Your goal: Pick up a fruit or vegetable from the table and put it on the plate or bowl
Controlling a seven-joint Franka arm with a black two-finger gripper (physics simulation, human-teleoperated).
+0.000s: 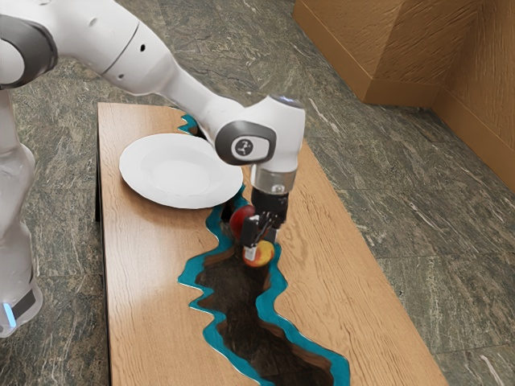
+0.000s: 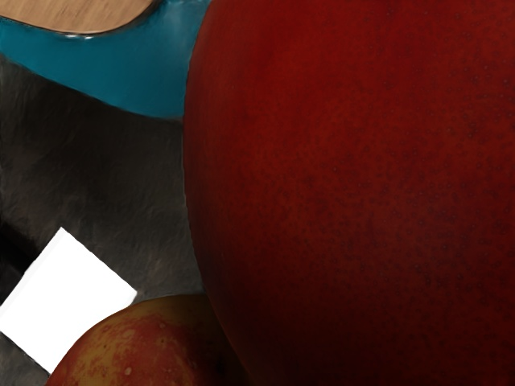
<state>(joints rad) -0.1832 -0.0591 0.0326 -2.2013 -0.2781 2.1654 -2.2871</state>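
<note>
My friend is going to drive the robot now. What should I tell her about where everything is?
Gripper: low over the table, right at the yellow-red fruit. I can't tell if it is open or shut.
Red apple: beside the gripper, on the side nearer the plate.
Plate: white, with nothing on it.
Done: no fruit delivered yet.
Left: secure a fruit, lift it and set it on the plate.

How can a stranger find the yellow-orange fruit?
Find the wooden table with a dark, teal-edged strip. At that strip, near the white plate, are two fruits. The yellow-orange fruit lies farther from the plate than its dark red neighbour.
</note>
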